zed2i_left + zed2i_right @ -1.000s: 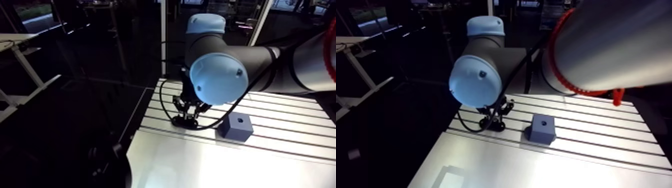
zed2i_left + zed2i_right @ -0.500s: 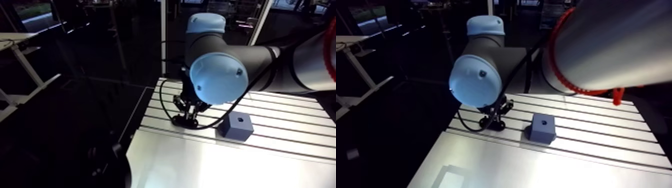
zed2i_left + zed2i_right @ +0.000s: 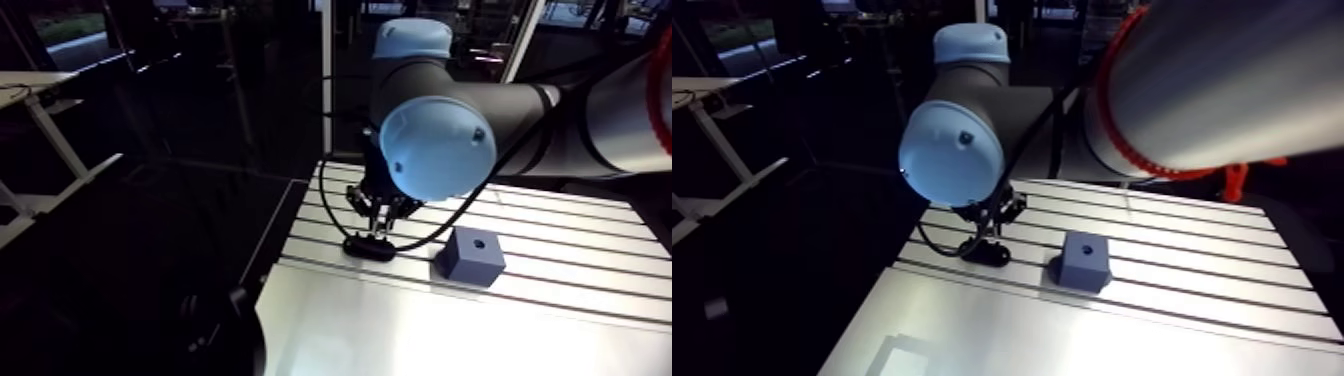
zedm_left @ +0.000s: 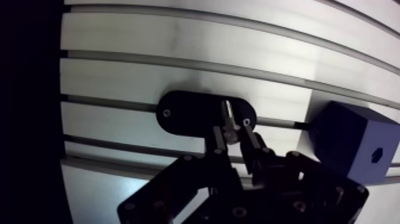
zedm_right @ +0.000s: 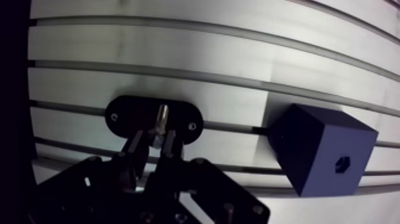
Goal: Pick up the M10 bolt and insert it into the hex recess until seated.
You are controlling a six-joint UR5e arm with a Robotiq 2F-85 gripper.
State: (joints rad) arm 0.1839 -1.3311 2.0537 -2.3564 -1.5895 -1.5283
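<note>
Clamping the M10 bolt [image 4: 228,122] between my two fingers [image 4: 218,140], my claw [image 4: 233,136] is closed tight on its hex head, with the pale shaft poking out just past the fingertips. In the wrist view the bolt hangs right over the black oval plate [image 4: 181,112]. I cannot tell whether its end touches the plate or sits clear of it. That plate lies flat across one slot of the slotted aluminium table [image 4: 178,36], with a small screw showing near each end.

Off to one side of my claw, apart from the plate along the same slot, stands the dark blue block [image 5: 321,146]. Its hex recess [image 5: 341,162] is open, nothing in it. In the arm view my wrist comes down over the plate near the table's edge, and the block [image 3: 470,257] stands beside it, its upper face with the recess in plain sight.
</note>
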